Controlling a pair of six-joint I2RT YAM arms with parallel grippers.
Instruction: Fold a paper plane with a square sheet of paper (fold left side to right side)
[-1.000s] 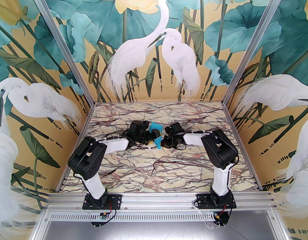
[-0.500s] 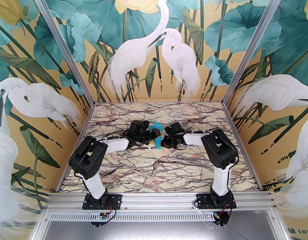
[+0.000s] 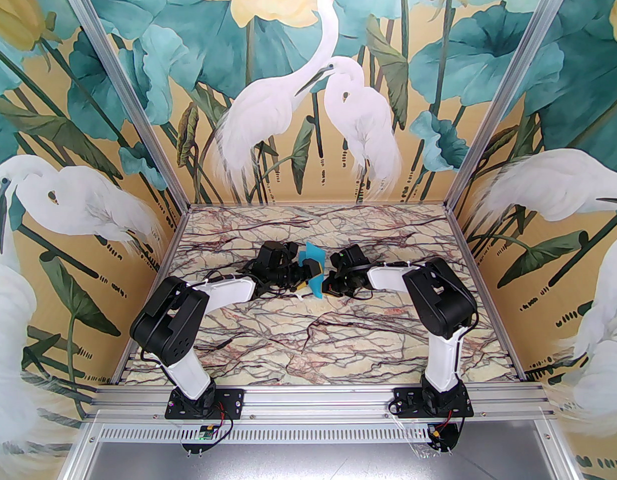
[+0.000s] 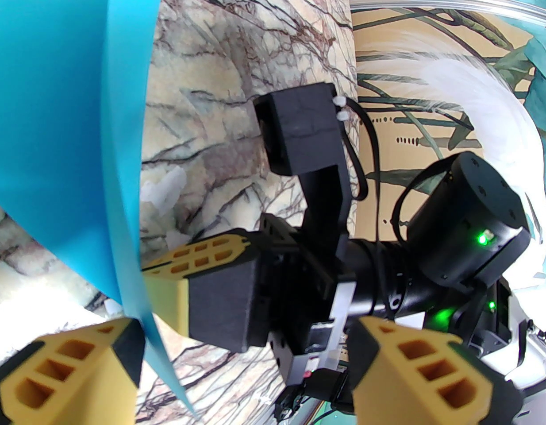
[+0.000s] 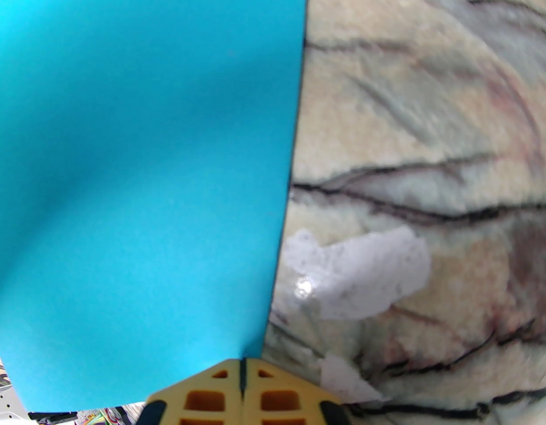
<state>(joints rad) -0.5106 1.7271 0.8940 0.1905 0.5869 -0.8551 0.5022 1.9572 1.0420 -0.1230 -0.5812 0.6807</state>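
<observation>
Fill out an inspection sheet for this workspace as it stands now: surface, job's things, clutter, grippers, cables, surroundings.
Surface: marbled table top, flat.
Job's things: square sheet of paper, cyan-blue, bent and lifted up between the two grippers.
Clutter: white scraps on the table beside the sheet.
Grippers: right gripper shut on the sheet's edge; left gripper open, with the sheet's lower corner between its fingers, close to one of them.
Cables: black cable looped along the right arm's wrist, away from the sheet.
Surroundings: mural walls with egrets and leaves; aluminium rail at the near edge.
</observation>
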